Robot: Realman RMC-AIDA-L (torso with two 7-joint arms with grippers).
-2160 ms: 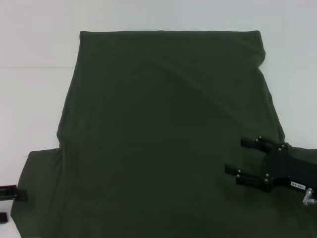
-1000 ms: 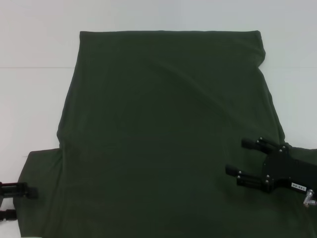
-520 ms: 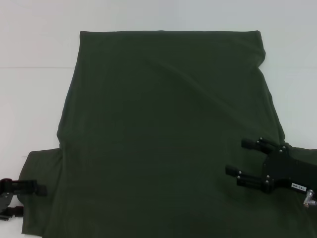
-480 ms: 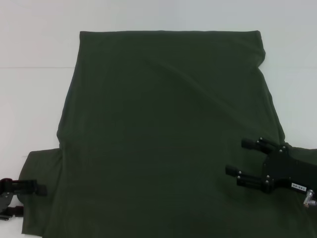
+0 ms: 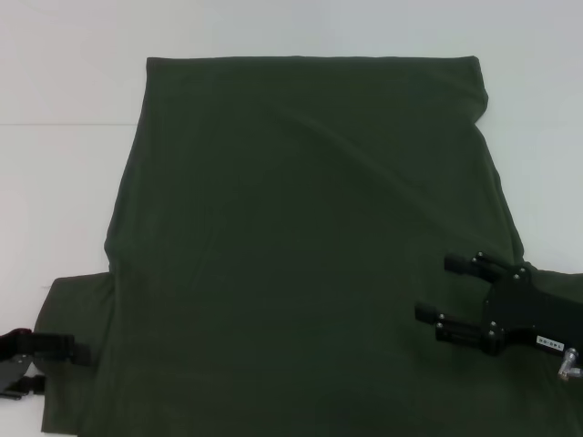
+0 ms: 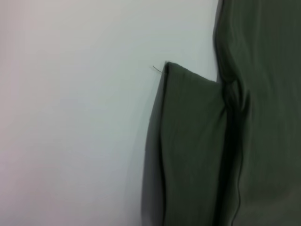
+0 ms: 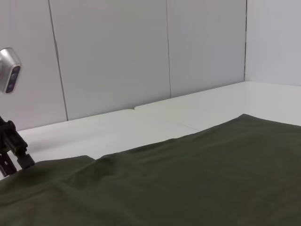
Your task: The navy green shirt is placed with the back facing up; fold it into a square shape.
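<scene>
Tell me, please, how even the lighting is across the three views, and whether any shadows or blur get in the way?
Head view: soft, even light, no glare; the navy green shirt is dark, its folds barely visible. Left wrist view: slightly blurred, with a faint shadow beside the sleeve on the table. Right wrist view: evenly lit, shirt and wall clear.

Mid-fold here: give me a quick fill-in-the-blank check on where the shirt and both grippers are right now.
1. The shirt lies spread on a ____ table.
2. The left gripper is at the edge of the shirt's ____.
3. The right gripper has its fingers ____ over the cloth.
4. No lettering shows, so the shirt's ____ faces up.

Missing words: white; sleeve; open; back
</scene>
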